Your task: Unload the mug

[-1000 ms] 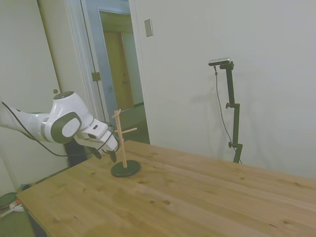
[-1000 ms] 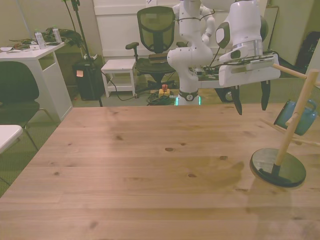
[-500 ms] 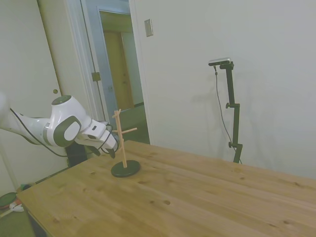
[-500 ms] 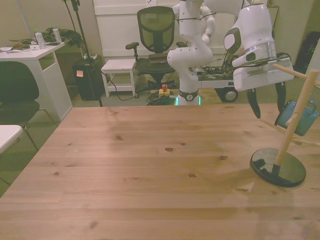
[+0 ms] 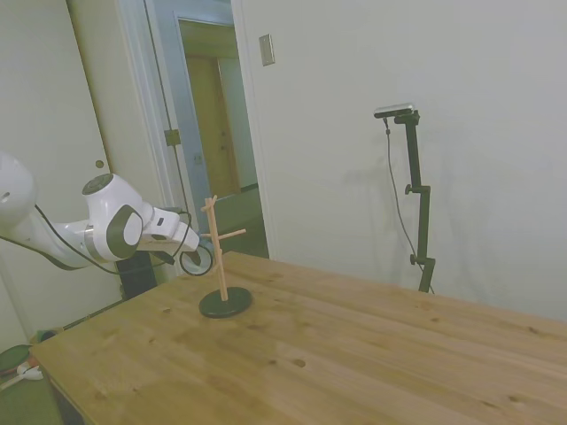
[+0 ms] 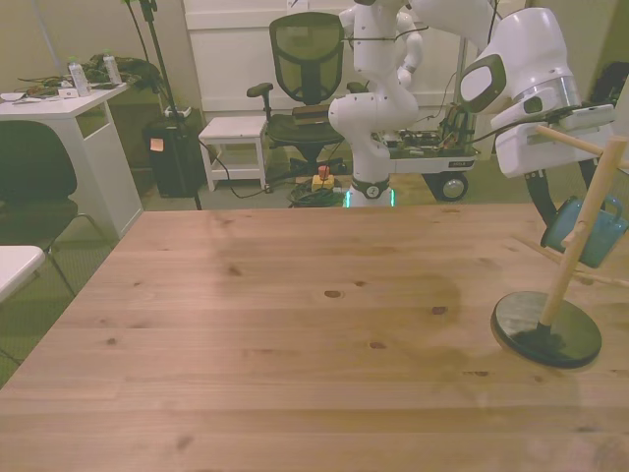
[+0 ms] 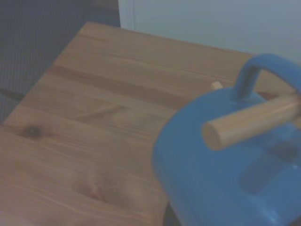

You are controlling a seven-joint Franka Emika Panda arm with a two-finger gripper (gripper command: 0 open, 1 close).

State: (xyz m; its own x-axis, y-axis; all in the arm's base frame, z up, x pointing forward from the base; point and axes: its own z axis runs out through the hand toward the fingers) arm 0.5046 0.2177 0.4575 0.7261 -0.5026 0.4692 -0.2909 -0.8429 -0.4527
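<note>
While the mug hangs by its handle on a peg of the wooden stand, near the counter edge at the front view's right, the end effector sits just beside it on the robot side. Finger spacing: cannot tell, largely hidden behind stand and mug; nothing visibly held. Wrist view: blue mug fills the right of the frame, a peg across its handle. Stand base rests on the counter.
</note>
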